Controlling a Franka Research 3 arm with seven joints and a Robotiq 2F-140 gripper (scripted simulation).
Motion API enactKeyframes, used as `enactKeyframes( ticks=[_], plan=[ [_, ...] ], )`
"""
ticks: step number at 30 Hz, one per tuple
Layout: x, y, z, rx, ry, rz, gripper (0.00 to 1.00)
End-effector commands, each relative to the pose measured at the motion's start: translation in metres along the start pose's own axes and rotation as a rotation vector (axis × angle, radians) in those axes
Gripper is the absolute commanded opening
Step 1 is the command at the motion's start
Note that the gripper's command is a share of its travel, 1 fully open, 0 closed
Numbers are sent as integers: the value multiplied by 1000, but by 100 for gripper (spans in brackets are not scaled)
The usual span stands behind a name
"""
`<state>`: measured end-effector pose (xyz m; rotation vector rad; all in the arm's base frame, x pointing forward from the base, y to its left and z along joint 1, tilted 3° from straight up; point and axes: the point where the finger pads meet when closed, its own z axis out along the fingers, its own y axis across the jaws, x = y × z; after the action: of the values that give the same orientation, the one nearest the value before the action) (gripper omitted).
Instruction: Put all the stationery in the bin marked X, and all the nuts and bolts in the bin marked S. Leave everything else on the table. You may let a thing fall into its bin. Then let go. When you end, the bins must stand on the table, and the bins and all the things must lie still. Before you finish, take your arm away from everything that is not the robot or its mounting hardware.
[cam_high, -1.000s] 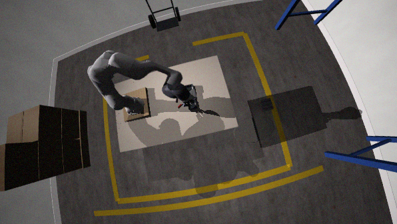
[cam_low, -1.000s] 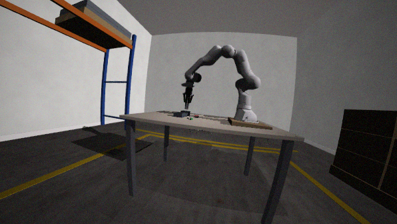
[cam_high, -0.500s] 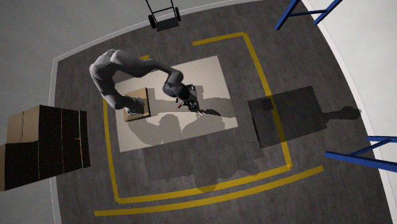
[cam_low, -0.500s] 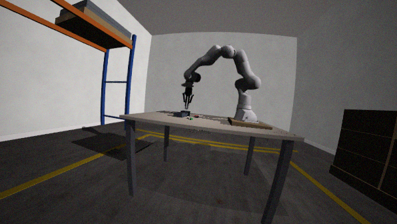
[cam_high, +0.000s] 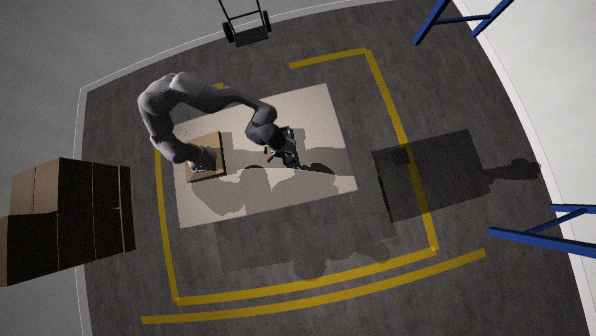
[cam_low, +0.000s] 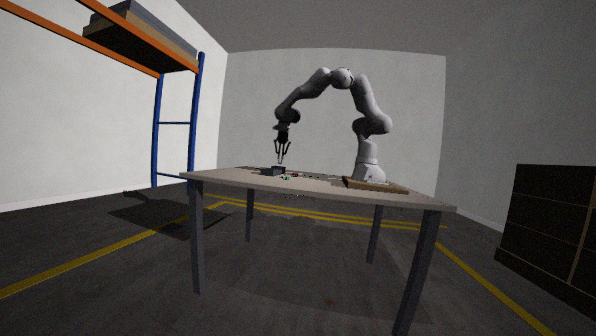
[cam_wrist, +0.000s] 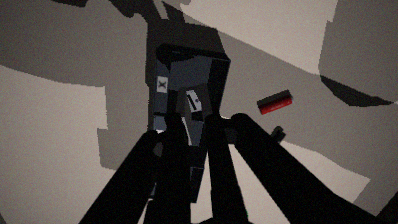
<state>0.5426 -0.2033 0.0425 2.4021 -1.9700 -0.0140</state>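
A row of dark blue-grey bins (cam_wrist: 162, 102) (cam_low: 274, 171) stands on the table, seen end-on in the wrist view; the far one bears an X label (cam_wrist: 161, 84). My gripper (cam_wrist: 195, 96) (cam_low: 281, 160) (cam_high: 291, 159) hangs above the X bin and is shut on a small white object with a black mark (cam_wrist: 193, 101), which hangs over that bin's opening. A red and black flat object (cam_wrist: 274, 102) (cam_low: 294, 174) (cam_high: 270, 158) lies on the table to the right of the bins. A small dark object (cam_wrist: 278, 133) lies nearer to me. A small green thing (cam_low: 287, 177) lies by them.
The table (cam_high: 310, 105) (cam_low: 320, 192) carries the arm's wooden base plate (cam_high: 205, 142) (cam_low: 395, 189). Dark boxes (cam_high: 65, 210) (cam_low: 555, 225), blue shelving (cam_low: 159, 130) and a hand truck (cam_high: 247, 27) stand on the floor around it.
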Motion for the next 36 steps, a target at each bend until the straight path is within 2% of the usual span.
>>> enactKeyframes(
  ticks=[1,14,36],
  plan=[
    [-3,0,0,-11,-10,156,6],
    [-4,0,0,-25,-24,361,6],
    [-1,0,0,-25,-24,361,6]
  ],
)
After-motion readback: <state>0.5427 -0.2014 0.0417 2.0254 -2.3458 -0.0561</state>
